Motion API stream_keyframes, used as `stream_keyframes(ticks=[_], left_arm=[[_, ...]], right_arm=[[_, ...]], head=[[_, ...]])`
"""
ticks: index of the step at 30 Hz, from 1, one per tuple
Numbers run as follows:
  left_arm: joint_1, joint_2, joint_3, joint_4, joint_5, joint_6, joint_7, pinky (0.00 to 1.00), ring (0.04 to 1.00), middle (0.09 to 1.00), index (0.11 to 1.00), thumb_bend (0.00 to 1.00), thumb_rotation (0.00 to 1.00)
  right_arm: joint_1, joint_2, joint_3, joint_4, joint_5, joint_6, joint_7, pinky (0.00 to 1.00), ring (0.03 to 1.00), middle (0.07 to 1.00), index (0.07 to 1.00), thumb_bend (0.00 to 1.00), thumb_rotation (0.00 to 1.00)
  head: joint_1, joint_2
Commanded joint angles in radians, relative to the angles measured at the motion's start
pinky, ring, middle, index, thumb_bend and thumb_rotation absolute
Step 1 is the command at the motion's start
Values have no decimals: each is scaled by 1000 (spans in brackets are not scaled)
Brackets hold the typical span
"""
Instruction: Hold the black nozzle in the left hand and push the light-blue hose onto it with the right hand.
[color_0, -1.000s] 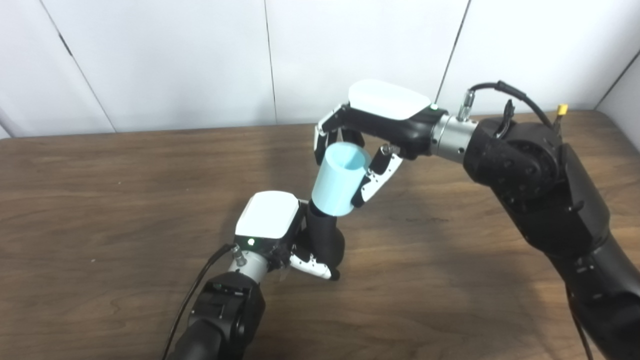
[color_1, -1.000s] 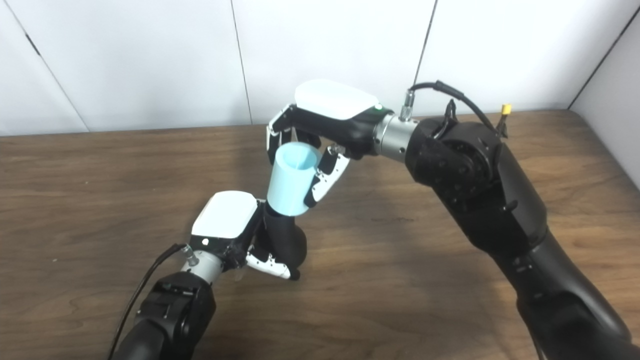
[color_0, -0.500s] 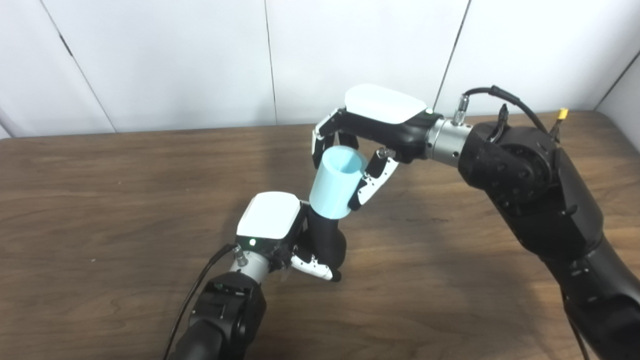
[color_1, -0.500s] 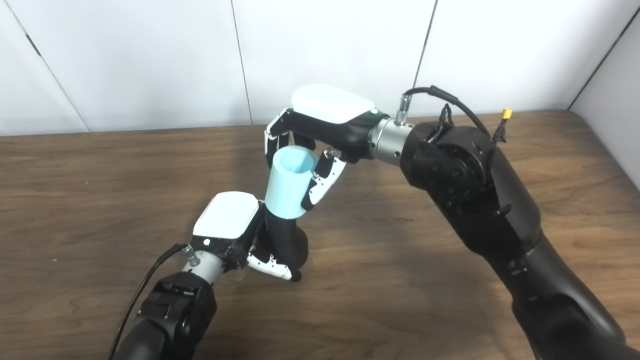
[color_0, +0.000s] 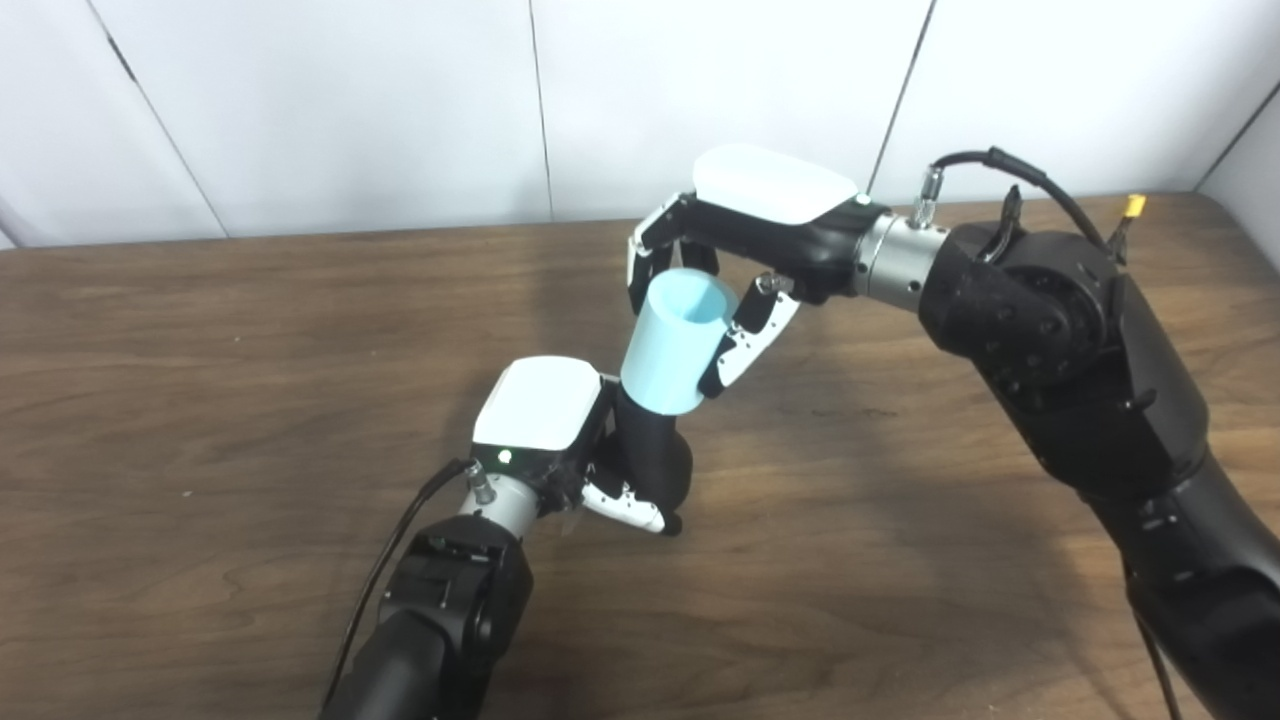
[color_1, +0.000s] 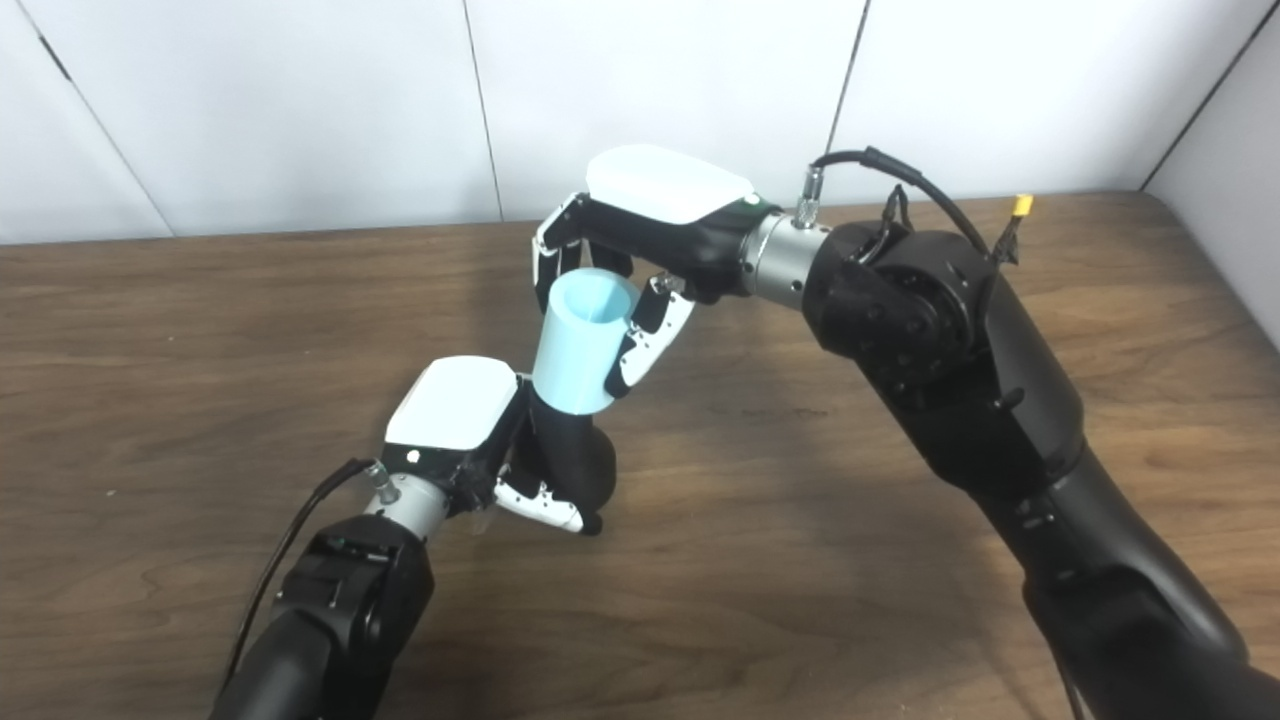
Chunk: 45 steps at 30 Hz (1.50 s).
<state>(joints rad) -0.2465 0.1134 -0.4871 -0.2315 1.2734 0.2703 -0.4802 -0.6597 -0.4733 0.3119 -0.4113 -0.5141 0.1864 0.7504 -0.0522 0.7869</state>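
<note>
The light-blue hose is a short, smooth, pale cylinder, tilted with its open mouth up and toward the wall, so its hollow inside shows. Its lower end sits over the top of the black nozzle, a matte dark piece that widens into a rounded bulge lower down; the two meet just above the middle of the counter. The right hand reaches in from the right and pinches the hose, fingers curled round its far side and thumb pressed against its near right side. The left hand comes up from below, its white back facing up, and is closed around the nozzle, with a white-tipped finger wrapped under the bulge. The hose is held above the counter, a dark brown wood-grain top. Behind it stand plain white wall panels split by thin dark seams
</note>
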Motion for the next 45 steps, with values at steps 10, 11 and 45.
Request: stream_keyframes(ticks=[10, 11, 45], left_arm=[[6, -10, -10, -10, 4, 0, -46, 377, 480, 498, 481, 523, 0], [6, -11, -10, -10, 3, -1, -46, 379, 482, 501, 480, 523, 0], [3, -24, -2, -6, 13, -2, -60, 345, 454, 462, 487, 525, 0]], right_arm=[[-26, -4, -5, -7, 9, -21, -18, 425, 399, 513, 481, 518, 0], [-26, -4, -5, -7, 12, -19, -17, 427, 400, 512, 481, 518, 0], [-75, 1, -27, -31, 47, 15, -16, 371, 385, 495, 505, 516, 0]], head=[[2, 6], [2, 6], [7, 12]])
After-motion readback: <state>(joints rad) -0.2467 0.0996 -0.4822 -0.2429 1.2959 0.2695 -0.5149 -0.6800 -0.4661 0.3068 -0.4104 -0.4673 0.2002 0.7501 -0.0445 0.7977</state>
